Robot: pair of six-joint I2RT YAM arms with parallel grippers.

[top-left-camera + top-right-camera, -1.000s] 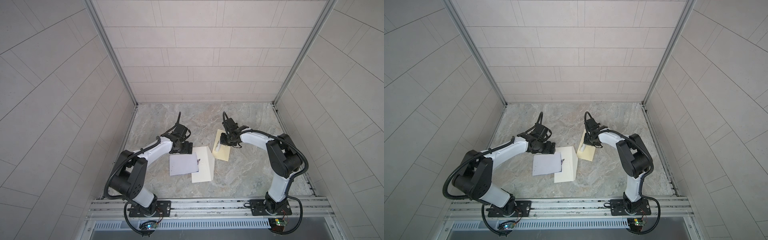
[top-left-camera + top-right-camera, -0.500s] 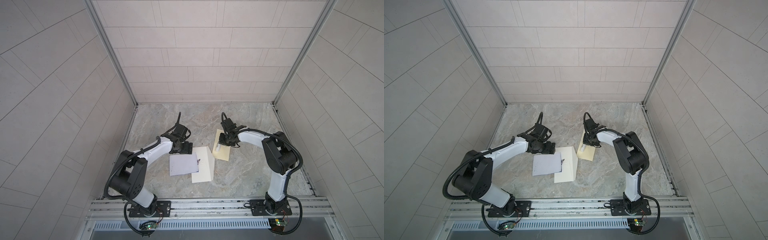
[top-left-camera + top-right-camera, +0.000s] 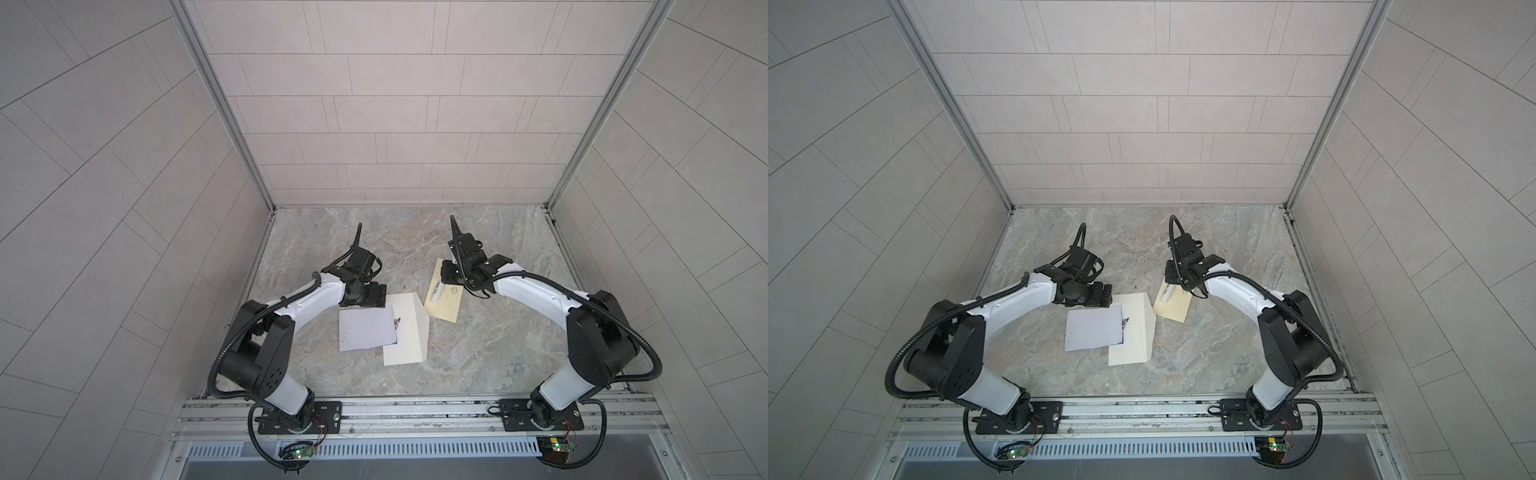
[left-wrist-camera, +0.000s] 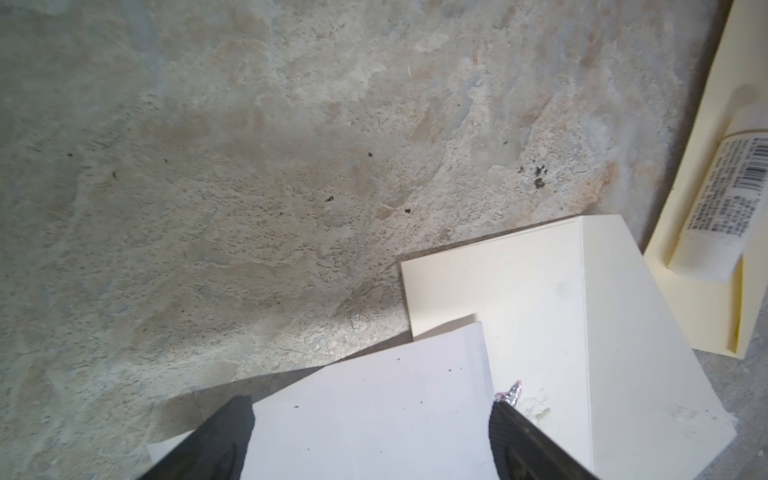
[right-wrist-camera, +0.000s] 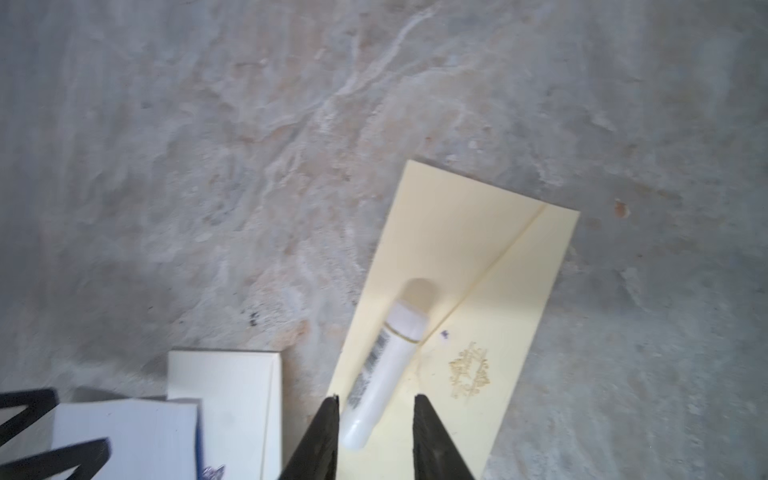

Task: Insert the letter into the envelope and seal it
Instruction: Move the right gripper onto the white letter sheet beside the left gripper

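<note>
A pale white letter [image 3: 365,328] [image 3: 1094,328] lies flat with its right part over a cream envelope [image 3: 409,336] [image 3: 1136,332] whose flap lies open to the right. My left gripper [image 3: 372,297] [image 4: 370,401] is open wide over the letter's [image 4: 353,440] far edge, gripping nothing. A small purple sticker [image 4: 513,392] sits on the envelope [image 4: 540,311]. My right gripper [image 3: 449,276] [image 5: 376,398] is open, and a white glue stick [image 3: 437,293] [image 5: 386,361] lies loose below its fingertips.
The glue stick rests on a yellow folded paper [image 3: 446,305] [image 5: 478,249] with a gold emblem [image 5: 469,370], just right of the envelope. Tiled walls close the marble floor [image 3: 478,353] on three sides. The arm bases sit on a rail at the near edge.
My right gripper's jaws have opened and let go of the glue stick, which lies on the yellow paper. The left arm, letter and envelope have not moved.
</note>
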